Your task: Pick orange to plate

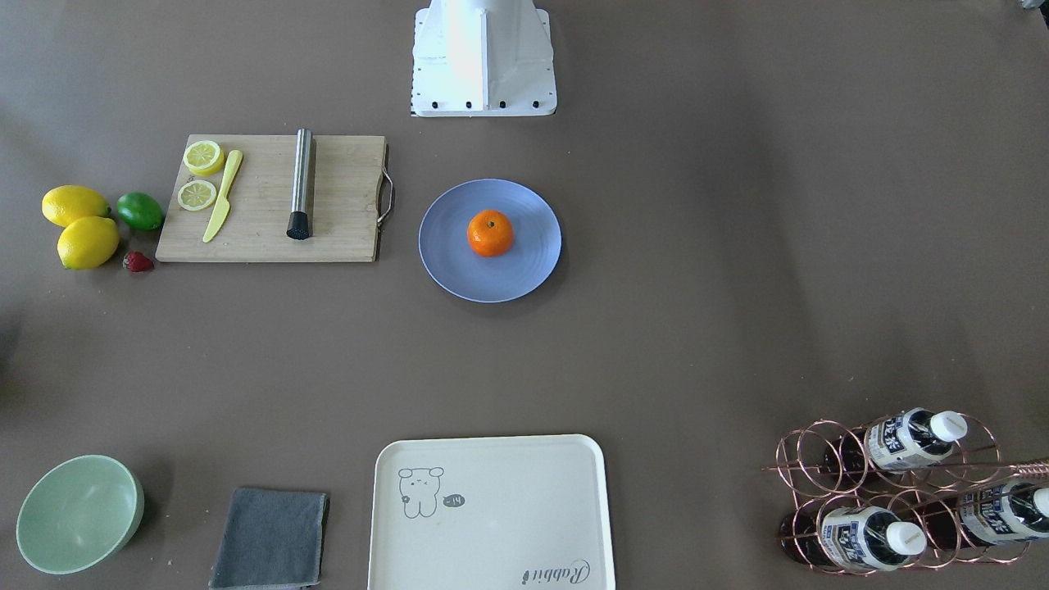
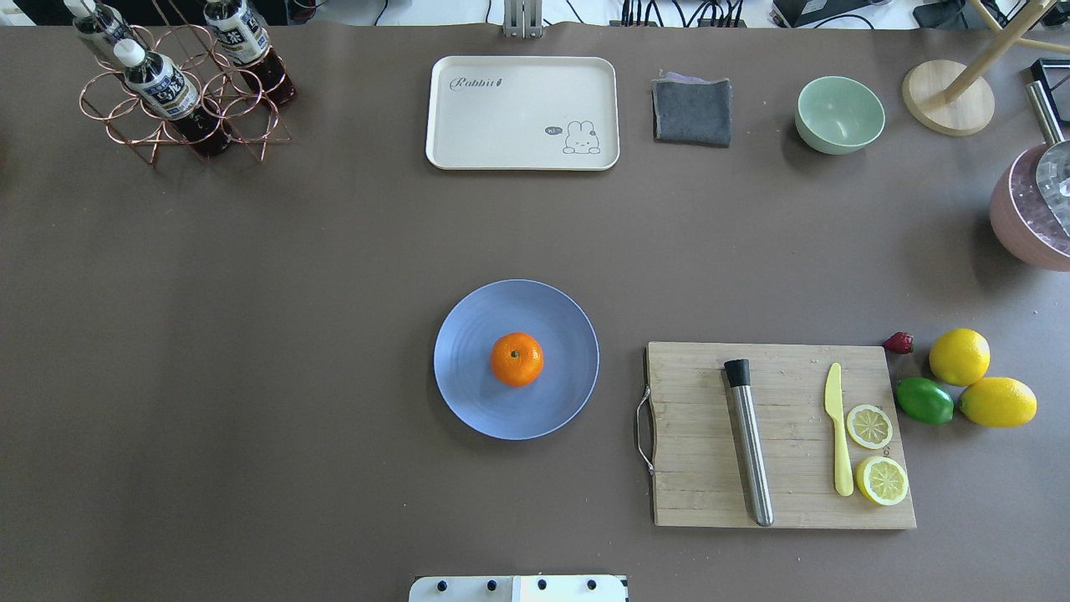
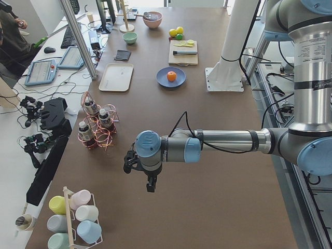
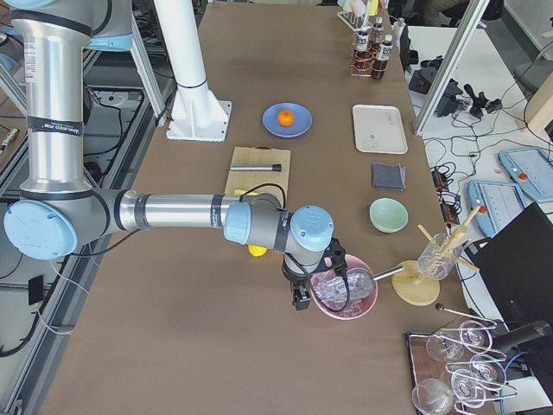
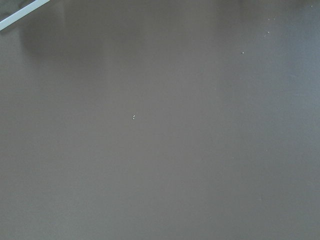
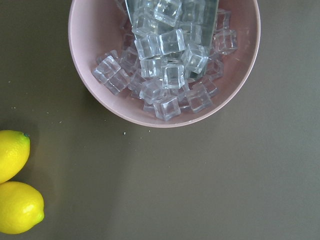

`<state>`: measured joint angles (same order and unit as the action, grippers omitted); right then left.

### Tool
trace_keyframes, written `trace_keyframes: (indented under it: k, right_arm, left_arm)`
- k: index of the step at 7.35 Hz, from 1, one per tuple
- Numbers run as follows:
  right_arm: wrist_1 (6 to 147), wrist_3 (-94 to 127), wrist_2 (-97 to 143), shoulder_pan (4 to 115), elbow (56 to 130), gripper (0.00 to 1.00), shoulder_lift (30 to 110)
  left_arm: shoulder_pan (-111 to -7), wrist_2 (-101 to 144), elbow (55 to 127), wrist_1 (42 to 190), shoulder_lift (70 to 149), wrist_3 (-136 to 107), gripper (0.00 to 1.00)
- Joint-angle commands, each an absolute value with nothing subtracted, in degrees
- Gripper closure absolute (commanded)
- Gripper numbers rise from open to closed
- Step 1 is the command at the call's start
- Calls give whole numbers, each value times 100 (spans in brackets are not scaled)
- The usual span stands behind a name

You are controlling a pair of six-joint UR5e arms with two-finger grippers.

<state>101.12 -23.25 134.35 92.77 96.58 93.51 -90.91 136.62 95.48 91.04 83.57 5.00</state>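
Observation:
The orange [image 2: 517,359] rests stem-up at the middle of the periwinkle-blue plate [image 2: 468,401], near the table's centre; the front-facing view shows the same orange [image 1: 490,233] on that plate [image 1: 529,274]. Neither arm is near it. My left gripper [image 3: 150,184] hangs over bare table far off at the left end, beyond the bottle rack. My right gripper [image 4: 301,299] hangs at the right end beside a pink bowl of ice. Both show only in the side views, so I cannot tell whether they are open or shut. No fingers appear in either wrist view.
A wooden cutting board [image 2: 694,493] with a steel muddler [image 2: 750,443], yellow knife and lemon slices lies right of the plate. Two lemons [image 2: 960,356], a lime [image 2: 924,400] and a strawberry sit beyond it. The cream tray [image 2: 522,113], grey cloth [image 2: 692,110], green bowl [image 2: 839,114], bottle rack [image 2: 180,92] and pink ice bowl [image 6: 100,107] line the table's edges.

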Motion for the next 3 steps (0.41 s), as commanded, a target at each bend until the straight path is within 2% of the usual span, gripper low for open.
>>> trace_keyframes:
  k: [1, 3]
  right_arm:
    - [10107, -2320, 13465, 9272, 9651, 0, 9343]
    - [10107, -2320, 13482, 9272, 9650, 0, 9352]
  left_arm:
    - [-9088, 13667, 9519, 9097, 8393, 501, 3]
    - [-9053, 13658, 9580, 9105, 8411, 309, 3]
